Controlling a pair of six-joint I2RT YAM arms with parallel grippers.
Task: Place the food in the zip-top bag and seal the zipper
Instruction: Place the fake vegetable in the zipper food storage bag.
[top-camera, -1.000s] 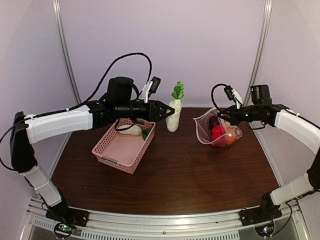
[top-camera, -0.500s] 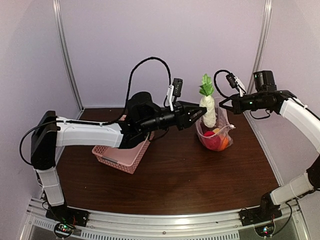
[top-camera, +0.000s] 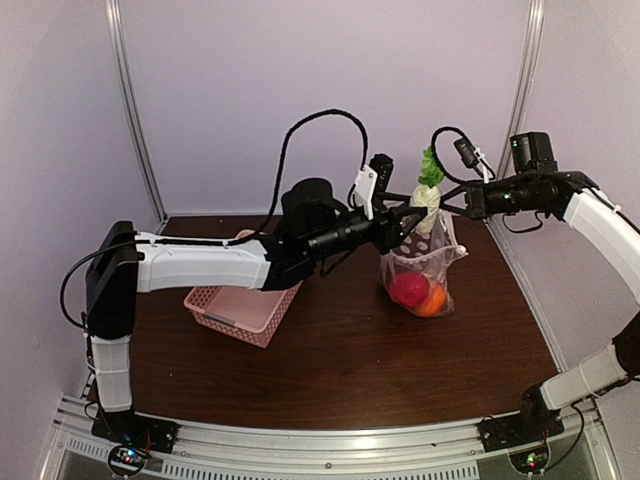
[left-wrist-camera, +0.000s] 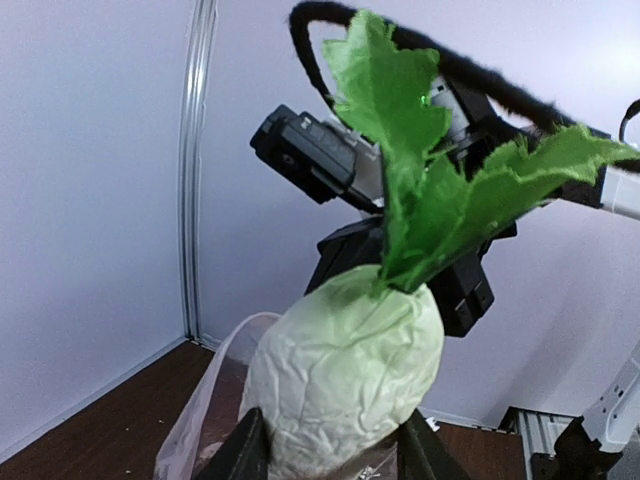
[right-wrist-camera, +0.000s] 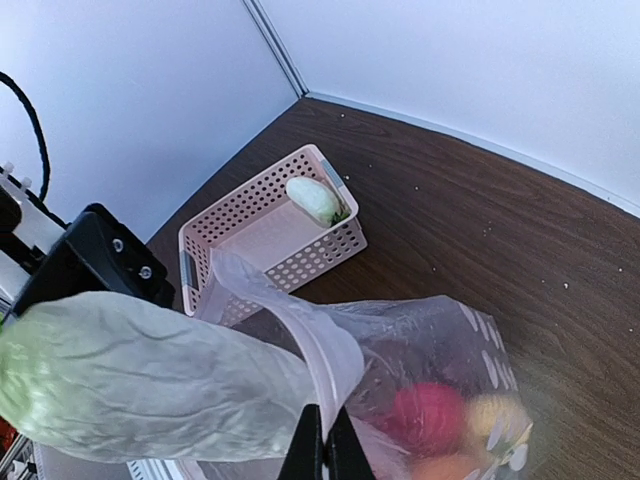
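**Radish held at the bag's mouth**

The left jaws, partly open, clamp a white radish (top-camera: 427, 198) around its middle. Its leaves point up, and it is just above the mouth of the bag (top-camera: 425, 262). The right jaws are shut on the bag's rim, holding the mouth up and open over the table (top-camera: 340, 370). A red piece (top-camera: 408, 288) and an orange piece (top-camera: 433, 300) lie at the bag's bottom. A second radish (right-wrist-camera: 315, 200) lies in the pink basket (top-camera: 236, 303), well left of the bag.

Dark wood table (top-camera: 330, 370); pink lattice basket (top-camera: 235, 308) rests left of centre; zip-top bag (top-camera: 425, 270) bottom right-centre, contact unclear.
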